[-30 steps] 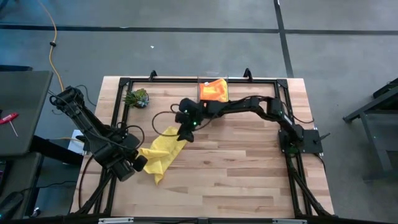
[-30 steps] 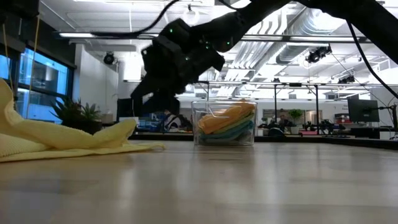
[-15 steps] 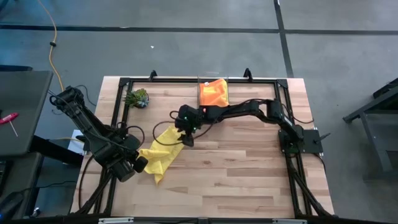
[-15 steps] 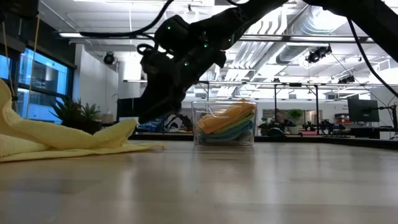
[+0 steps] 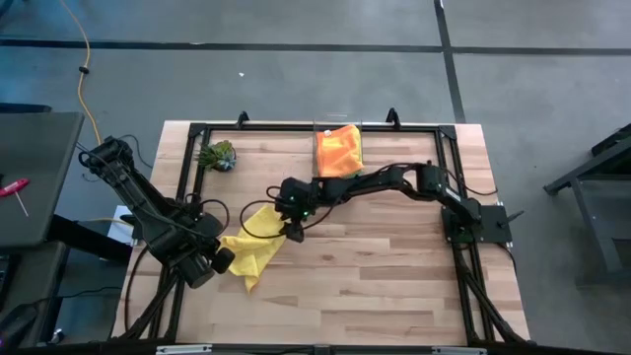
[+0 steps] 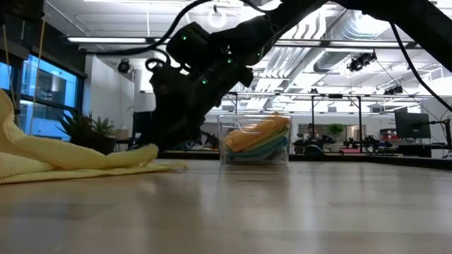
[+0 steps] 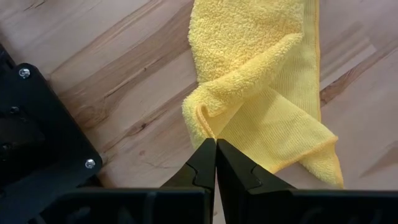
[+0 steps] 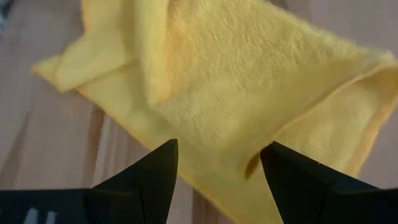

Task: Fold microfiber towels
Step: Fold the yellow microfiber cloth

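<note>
On your left edge of the surface (image 5: 394, 276), the left gripper (image 7: 216, 149) has its fingers pressed together on a corner of the yellow towel (image 5: 254, 245), pinning that end, probably so the cloth cannot slide while its other end is worked. From there the towel runs in a rumpled, partly doubled strip toward the middle; it is not yet flat, so folding looks barely begun.

Move right along it and you reach the right gripper (image 8: 217, 163), low over the far end with its fingers spread and the towel's edge between them, nothing clamped yet. That stance suits a pinch on this end; with 2 ends held you could pull the cloth taut.

Further right, at the back edge, the clear box (image 6: 256, 141) holds the other towels (image 6: 260, 140), orange on top, parked out of the working area. The small plant (image 5: 217, 156) sits at the back left corner.
</note>
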Available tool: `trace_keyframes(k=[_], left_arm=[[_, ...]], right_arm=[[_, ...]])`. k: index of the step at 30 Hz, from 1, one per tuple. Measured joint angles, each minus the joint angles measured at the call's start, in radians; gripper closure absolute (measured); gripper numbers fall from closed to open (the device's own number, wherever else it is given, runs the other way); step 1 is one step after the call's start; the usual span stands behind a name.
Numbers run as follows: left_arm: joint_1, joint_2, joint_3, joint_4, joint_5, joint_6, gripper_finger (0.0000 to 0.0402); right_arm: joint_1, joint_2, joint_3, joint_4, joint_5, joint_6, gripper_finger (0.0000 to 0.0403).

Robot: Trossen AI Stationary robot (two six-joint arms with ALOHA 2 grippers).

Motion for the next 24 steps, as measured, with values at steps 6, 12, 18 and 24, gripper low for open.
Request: trace_keyframes(k=[6, 12, 18, 24], left_arm=[[0.000, 0.000, 0.000, 0.006, 0.006, 0.000, 0.0401], [0.000, 0.000, 0.000, 0.008, 0.005, 0.010, 0.0401], [0.000, 0.000, 0.000, 0.007, -0.006, 0.026, 0.0401], [0.000, 0.000, 0.000, 0.007, -0.006, 0.026, 0.0401]], right_arm=[[0.001, 0.000, 0.002, -0.003, 0.082, 0.009, 0.0181], [0.005, 0.000, 0.007, -0.014, -0.079, 0.019, 0.0181], [0.065, 0.005, 0.007, -0.014, -0.034, 0.000, 0.0181], [0.095, 0.014, 0.005, -0.022, 0.161, 0.097, 0.0181]])
